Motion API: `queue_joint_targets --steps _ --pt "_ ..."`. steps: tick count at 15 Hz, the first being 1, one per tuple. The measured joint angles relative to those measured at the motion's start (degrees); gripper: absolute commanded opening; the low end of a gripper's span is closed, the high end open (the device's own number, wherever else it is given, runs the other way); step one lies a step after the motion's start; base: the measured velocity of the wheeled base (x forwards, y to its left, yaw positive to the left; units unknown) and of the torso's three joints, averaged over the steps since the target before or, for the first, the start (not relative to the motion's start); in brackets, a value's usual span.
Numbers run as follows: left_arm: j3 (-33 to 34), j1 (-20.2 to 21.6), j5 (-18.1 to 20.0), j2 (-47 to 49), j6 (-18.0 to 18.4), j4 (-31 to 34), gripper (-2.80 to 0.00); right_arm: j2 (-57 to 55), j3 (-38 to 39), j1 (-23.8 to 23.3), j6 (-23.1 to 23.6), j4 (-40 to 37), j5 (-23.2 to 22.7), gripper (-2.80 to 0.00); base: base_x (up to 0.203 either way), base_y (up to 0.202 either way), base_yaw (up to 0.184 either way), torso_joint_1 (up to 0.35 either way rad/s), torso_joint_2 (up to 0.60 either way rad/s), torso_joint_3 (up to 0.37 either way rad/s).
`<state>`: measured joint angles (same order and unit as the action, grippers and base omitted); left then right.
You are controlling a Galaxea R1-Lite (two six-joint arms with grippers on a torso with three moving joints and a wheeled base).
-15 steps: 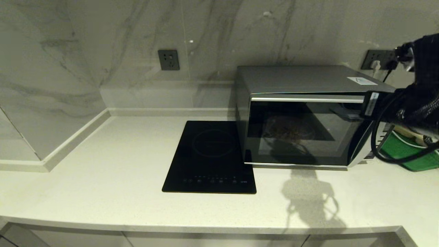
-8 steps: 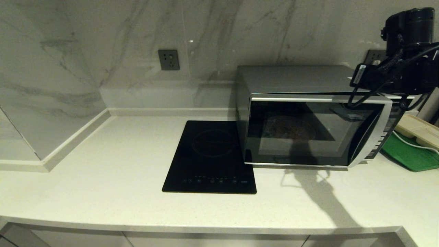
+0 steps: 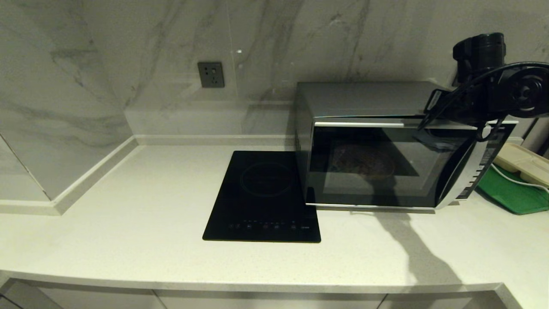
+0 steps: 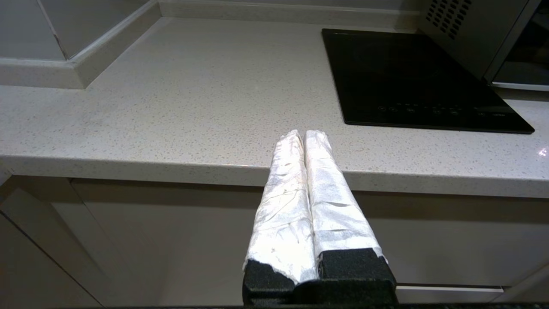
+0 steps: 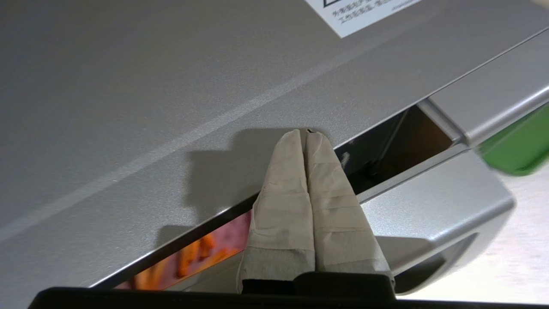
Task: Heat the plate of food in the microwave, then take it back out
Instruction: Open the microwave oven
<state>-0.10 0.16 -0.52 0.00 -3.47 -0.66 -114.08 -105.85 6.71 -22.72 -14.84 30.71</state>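
The silver-grey microwave [image 3: 369, 101] stands at the back right of the counter, and its dark glass door [image 3: 377, 165] is slightly ajar at the right side. Through the glass the plate of food [image 3: 362, 161] shows dimly. In the right wrist view the plate of food [image 5: 188, 257] shows through the gap above the door, lilac with orange sticks. My right gripper [image 5: 306, 131] is shut with nothing in it, its tips at the front edge of the microwave's top [image 5: 171, 86]. My left gripper [image 4: 303, 133] is shut and empty, parked low before the counter's front edge.
A flat black glass cooktop [image 3: 263, 195] lies left of the microwave. A green flat tray [image 3: 510, 193] and a beige tray [image 3: 521, 161] lie to its right. A wall socket [image 3: 211, 75] sits on the marble backsplash. The pale counter [image 3: 128, 214] stretches to the left.
My right arm moved across to the front edge of the microwave's top, near its right corner. The door's right edge stayed slightly ajar.
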Motion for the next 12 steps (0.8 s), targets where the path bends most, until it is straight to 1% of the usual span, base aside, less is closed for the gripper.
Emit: queue_joint_targets --steps 3,7,10,12 --pt "0.0 0.0 0.0 0.0 0.0 0.0 -2.8 -0.3 -1.8 -0.8 -5.2 -4.7 -3.3 -2.8 0.0 0.0 0.0 0.0 0.0 0.0" --pt "0.0 0.0 0.0 0.0 0.0 0.0 -2.8 0.7 -1.7 -1.0 -8.4 -7.9 -4.7 -2.8 0.0 0.0 0.0 0.0 0.0 0.0" --pt "0.0 0.0 0.0 0.0 0.0 0.0 -2.8 2.5 -1.6 -1.0 -11.8 -12.9 -8.2 -2.8 0.0 0.0 0.0 0.0 0.0 0.0" --pt "0.0 0.0 0.0 0.0 0.0 0.0 -2.8 3.6 -1.0 -1.0 -13.6 -15.1 -8.8 -2.8 0.0 0.0 0.0 0.0 0.0 0.0"
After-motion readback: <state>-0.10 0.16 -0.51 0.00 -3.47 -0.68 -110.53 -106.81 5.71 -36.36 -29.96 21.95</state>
